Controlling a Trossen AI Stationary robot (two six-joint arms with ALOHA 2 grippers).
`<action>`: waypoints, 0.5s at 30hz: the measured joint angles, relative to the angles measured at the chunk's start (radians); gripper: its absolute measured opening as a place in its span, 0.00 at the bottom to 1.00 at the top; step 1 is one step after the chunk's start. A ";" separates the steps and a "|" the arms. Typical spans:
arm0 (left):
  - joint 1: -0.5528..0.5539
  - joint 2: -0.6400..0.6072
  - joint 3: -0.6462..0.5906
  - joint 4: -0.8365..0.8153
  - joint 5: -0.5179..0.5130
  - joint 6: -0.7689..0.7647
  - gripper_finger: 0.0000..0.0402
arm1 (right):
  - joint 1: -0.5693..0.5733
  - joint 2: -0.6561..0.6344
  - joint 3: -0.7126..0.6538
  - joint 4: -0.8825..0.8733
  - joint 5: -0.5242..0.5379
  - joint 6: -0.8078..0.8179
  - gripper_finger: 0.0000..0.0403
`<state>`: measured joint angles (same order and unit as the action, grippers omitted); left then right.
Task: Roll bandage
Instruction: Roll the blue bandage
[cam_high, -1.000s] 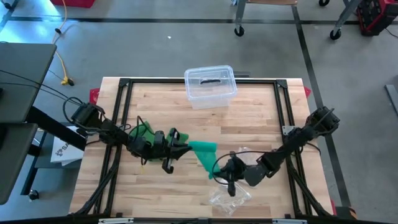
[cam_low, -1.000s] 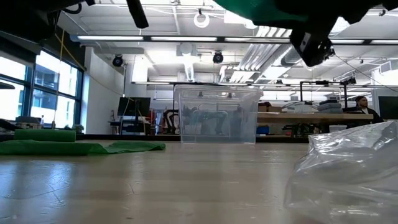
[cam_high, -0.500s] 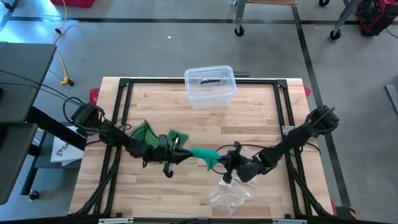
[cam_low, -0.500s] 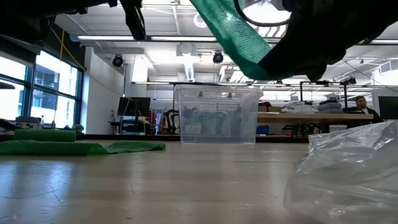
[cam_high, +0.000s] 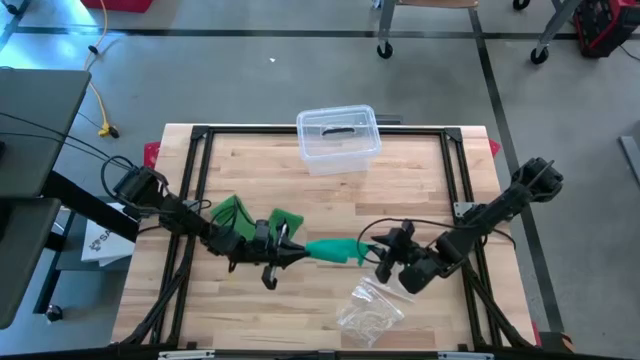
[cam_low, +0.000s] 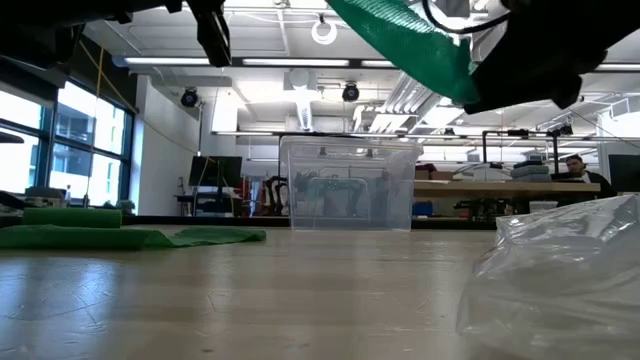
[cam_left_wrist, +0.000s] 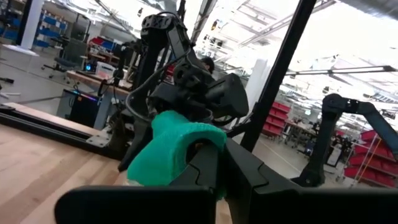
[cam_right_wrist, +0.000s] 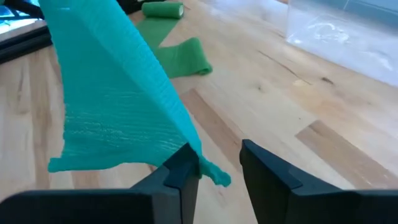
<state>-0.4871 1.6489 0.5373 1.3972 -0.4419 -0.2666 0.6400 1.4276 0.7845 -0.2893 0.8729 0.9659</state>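
Observation:
A teal bandage (cam_high: 335, 250) hangs in the air as a narrow strip between my two grippers. My left gripper (cam_high: 290, 252) is shut on its bunched left end (cam_left_wrist: 180, 146). My right gripper (cam_right_wrist: 217, 162) stands open at the strip's free right end (cam_right_wrist: 208, 169), above the table's near middle. In the right wrist view the strip widens away from the fingers. The low view shows the strip (cam_low: 400, 30) high above the tabletop. My left gripper pinches the bunched end of the bandage (cam_left_wrist: 186, 155) between its two fingers, coming roughly level from the table's left. The bandage is lifted clear of the table and runs on toward my right gripper. My right gripper has the strip's free end (cam_right_wrist: 198, 160) lying against the tip of one finger (cam_right_wrist: 177, 177). The other finger (cam_right_wrist: 267, 168) stands apart from it.
A green strip (cam_high: 235, 210) and a green roll (cam_right_wrist: 163, 9) lie on the table's left half. A clear lidded box (cam_high: 338, 135) stands at the far edge. A crumpled clear plastic bag (cam_high: 370, 310) lies near the front edge, below my right gripper.
My right gripper has moved toward the table's far edge, tipped closer to level, and opened. The bandage's right part, which hung down as a wide triangle, is now drawn out into a narrow strip sloping down to the right; its left end has stayed in my left gripper.

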 joint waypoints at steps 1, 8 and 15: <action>-0.004 0.000 0.000 -0.002 0.000 -0.003 0.01 | 0.007 0.000 0.000 -0.006 0.008 0.004 0.28; -0.026 0.000 0.000 -0.022 -0.019 -0.003 0.01 | 0.023 0.039 0.000 0.055 0.007 0.004 0.28; -0.009 0.000 0.000 -0.007 -0.028 -0.002 0.01 | 0.022 0.115 0.000 0.120 -0.021 0.003 0.28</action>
<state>-0.4959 1.6489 0.5377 1.3903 -0.4704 -0.2684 0.6616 1.5424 0.7841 -0.1692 0.8518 0.9692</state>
